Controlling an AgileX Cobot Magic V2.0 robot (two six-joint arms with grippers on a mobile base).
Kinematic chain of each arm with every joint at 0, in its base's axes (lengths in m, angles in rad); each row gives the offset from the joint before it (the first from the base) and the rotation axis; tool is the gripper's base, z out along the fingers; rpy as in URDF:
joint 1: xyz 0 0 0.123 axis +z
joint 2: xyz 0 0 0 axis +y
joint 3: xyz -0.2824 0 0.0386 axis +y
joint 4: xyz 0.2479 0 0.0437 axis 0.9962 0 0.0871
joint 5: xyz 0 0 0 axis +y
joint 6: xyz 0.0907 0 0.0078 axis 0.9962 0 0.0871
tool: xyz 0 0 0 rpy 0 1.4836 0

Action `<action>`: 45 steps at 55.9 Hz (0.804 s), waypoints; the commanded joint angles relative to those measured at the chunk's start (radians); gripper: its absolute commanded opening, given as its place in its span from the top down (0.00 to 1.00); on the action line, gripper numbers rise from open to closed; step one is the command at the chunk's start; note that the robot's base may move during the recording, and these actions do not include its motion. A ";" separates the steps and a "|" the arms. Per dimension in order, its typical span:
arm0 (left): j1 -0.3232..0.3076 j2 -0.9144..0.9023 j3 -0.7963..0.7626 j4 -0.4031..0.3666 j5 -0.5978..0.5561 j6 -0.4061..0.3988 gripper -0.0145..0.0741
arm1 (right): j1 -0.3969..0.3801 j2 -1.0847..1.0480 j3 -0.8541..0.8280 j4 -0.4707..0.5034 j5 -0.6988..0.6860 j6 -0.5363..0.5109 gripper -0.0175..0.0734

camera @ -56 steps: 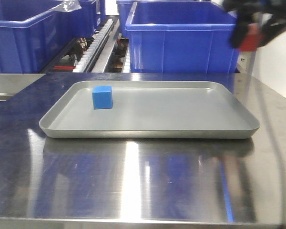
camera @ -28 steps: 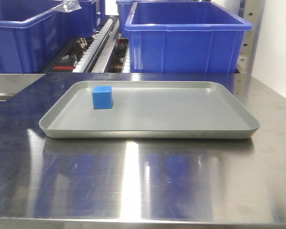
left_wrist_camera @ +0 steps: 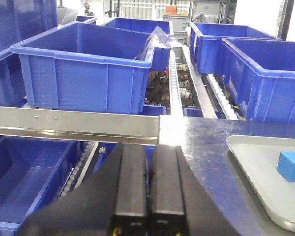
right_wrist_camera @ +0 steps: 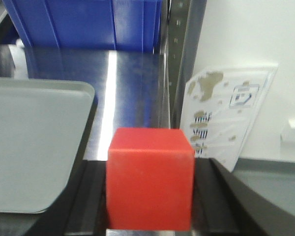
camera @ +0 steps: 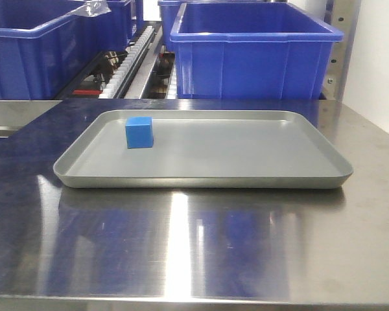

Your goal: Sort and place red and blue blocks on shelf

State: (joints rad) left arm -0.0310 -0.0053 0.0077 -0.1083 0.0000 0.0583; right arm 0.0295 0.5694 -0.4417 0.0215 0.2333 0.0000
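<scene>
The blue block (camera: pixel 139 132) sits on the grey tray (camera: pixel 259 165) near its back left; it also shows in the left wrist view (left_wrist_camera: pixel 291 165) on the tray (left_wrist_camera: pixel 258 172). My right gripper (right_wrist_camera: pixel 150 196) is shut on the red block (right_wrist_camera: pixel 150 184), held above the steel tabletop just right of the tray's corner (right_wrist_camera: pixel 34 142). My left gripper (left_wrist_camera: pixel 148 184) is shut and empty, left of the tray, facing the shelf's steel front rail (left_wrist_camera: pixel 73 124). Neither gripper shows in the front view.
Large blue bins (camera: pixel 253 55) stand on the shelf behind the table, with roller tracks (camera: pixel 133 58) between them. More bins (left_wrist_camera: pixel 83 73) sit above and below the rail. A perforated steel upright (right_wrist_camera: pixel 179 59) and a white label sheet (right_wrist_camera: pixel 226 113) stand on the right.
A second ago my right gripper with the red block showed at the top right of the front view; it has since moved out of that view. The blue block has not moved.
</scene>
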 commanded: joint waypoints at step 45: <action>0.002 -0.022 0.027 -0.004 -0.079 -0.003 0.75 | -0.005 -0.082 0.025 0.000 -0.058 -0.006 0.36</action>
State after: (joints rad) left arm -0.0310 -0.0053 0.0077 -0.1083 0.0000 0.0583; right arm 0.0295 0.4873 -0.3865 0.0215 0.2548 0.0000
